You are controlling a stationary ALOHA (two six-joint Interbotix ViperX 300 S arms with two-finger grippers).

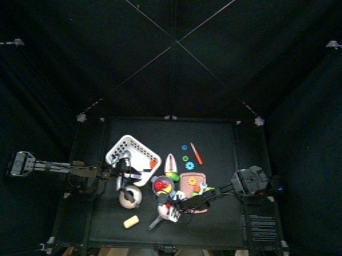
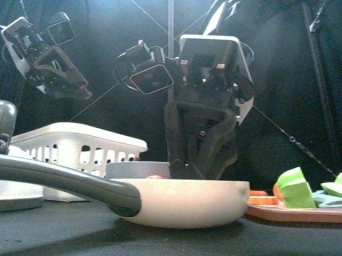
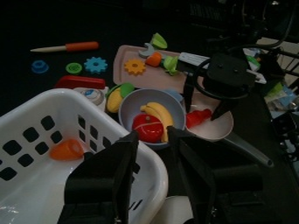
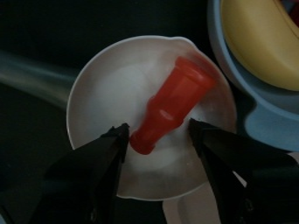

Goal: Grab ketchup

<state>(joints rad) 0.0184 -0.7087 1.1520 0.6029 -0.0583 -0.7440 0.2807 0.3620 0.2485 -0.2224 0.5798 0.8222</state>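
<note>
The ketchup (image 4: pixel 173 103) is a red bottle lying on its side inside a white pan (image 4: pixel 111 87). My right gripper (image 4: pixel 165 144) hovers just over it, open, one jaw on each side of the bottle's narrow end, not touching it. From the left wrist view the same ketchup (image 3: pixel 198 115) shows as a red patch in the pan (image 3: pixel 219 129) under the right gripper (image 3: pixel 214 94). In the front view the pan's wall (image 2: pixel 187 203) hides the bottle. My left gripper (image 3: pixel 156 162) rests over the white basket's rim (image 3: pixel 47 122), its jaws a little apart and holding nothing.
A grey bowl (image 3: pixel 176 98) with an apple and banana touches the pan. To its right lies a cutting board (image 3: pixel 131 54) with toy food, and behind it lie a carrot (image 3: pixel 68 46) and small gears (image 3: pixel 76 67). The pan's dark handle (image 2: pixel 67 180) points toward the front left.
</note>
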